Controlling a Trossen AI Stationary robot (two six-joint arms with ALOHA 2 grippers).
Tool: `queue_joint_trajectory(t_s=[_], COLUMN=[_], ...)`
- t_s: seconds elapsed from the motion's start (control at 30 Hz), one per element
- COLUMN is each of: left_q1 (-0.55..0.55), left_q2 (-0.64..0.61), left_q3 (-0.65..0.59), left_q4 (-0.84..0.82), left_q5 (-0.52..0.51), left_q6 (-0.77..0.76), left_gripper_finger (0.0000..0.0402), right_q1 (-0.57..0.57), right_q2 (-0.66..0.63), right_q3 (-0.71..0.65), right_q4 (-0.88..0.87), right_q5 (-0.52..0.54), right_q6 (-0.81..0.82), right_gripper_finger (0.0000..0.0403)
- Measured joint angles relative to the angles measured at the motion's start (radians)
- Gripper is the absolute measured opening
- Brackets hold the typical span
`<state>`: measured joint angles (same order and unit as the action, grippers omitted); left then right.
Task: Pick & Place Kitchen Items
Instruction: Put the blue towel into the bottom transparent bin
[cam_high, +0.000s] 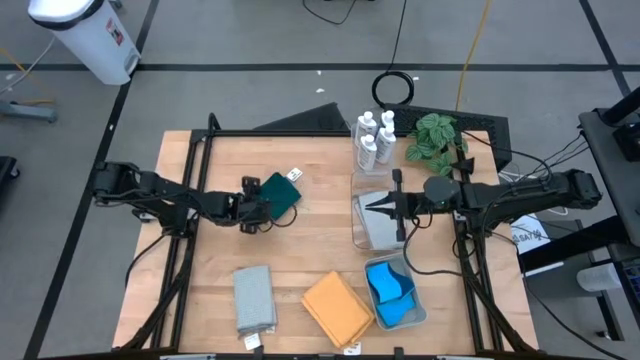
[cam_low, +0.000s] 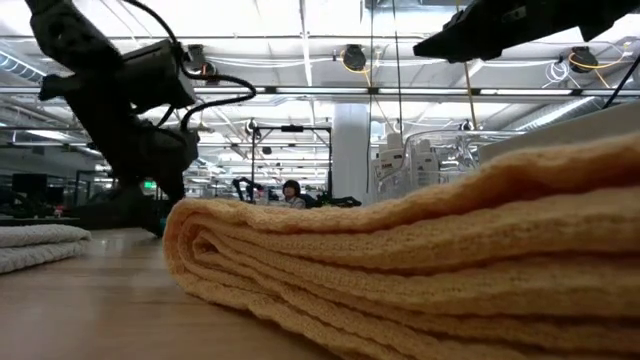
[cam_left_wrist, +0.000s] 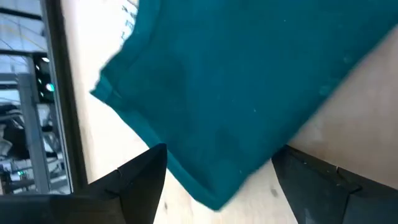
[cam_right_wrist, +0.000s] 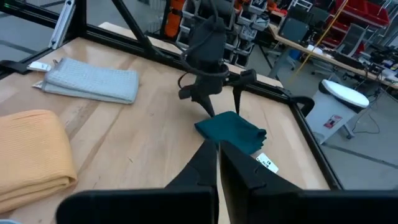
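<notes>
The left gripper (cam_high: 262, 211) stands low over the teal cloth (cam_high: 281, 194), which lies folded on the bench a little toward the far edge, left of centre. Its fingers (cam_left_wrist: 138, 180) are spread wide and straddle the near edge of the cloth; nothing is clamped between them yet, and whether the tips already touch the fabric cannot be told. The wide spread looks chosen to take the whole fold in one pinch.

The right gripper (cam_high: 383, 207) hangs above the clear bin (cam_high: 372, 228) near the right edge, its fingers pressed together and holding nothing. It appears to be waiting out of the way, with its wrist camera facing the left arm's work.

The other items sit apart, probably so each can be taken singly: the grey cloth (cam_high: 254, 297) and the orange cloth (cam_high: 338, 309) lie side by side along the near edge, the blue sponges (cam_high: 390, 291) rest in the tray (cam_high: 420, 306) at the near right corner, and the white bottles (cam_high: 372, 138) stand in a cluster at the far edge beside the plant (cam_high: 434, 136).
</notes>
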<state>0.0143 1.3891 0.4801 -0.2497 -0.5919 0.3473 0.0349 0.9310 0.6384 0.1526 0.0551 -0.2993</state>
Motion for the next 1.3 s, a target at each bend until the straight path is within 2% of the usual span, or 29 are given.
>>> queue_joint_trajectory(t_s=[0.17,0.37,0.5,0.8,0.9,1.1,1.2,1.3], left_q1=[0.034,0.067,0.076,0.080,0.090,0.086,0.085,0.084], left_q2=[-0.003,-0.004,-0.003,0.001,0.000,0.002,0.003,0.005], left_q3=[-0.058,-0.100,-0.125,-0.135,-0.135,-0.110,-0.028,0.101], left_q4=[0.129,0.148,0.187,0.220,0.225,0.201,0.087,-0.109], left_q5=[0.026,0.064,0.094,0.156,0.173,0.143,0.157,0.220], left_q6=[0.065,0.063,0.059,0.021,-0.076,-0.381,-0.609,-0.746], left_gripper_finger=[0.0294,0.0277,0.0221,0.0051,0.0011,0.0008,0.0007,0.0007], right_q1=[0.000,0.000,0.000,0.000,0.000,0.000,0.000,0.000], right_q2=[0.000,0.000,0.000,0.000,0.000,0.000,0.000,0.000], right_q3=[0.000,0.000,0.000,0.000,0.000,0.000,0.000,0.000], right_q4=[0.001,0.001,0.000,0.001,0.001,0.001,0.001,0.001], right_q5=[0.000,0.000,0.000,0.000,0.000,0.000,0.000,0.000], right_q6=[-0.001,-0.001,-0.001,-0.001,-0.002,-0.001,-0.001,-0.001], right_gripper_finger=[0.0000,0.0000,0.0000,0.0000,0.0000,0.0000,0.0000,0.0000])
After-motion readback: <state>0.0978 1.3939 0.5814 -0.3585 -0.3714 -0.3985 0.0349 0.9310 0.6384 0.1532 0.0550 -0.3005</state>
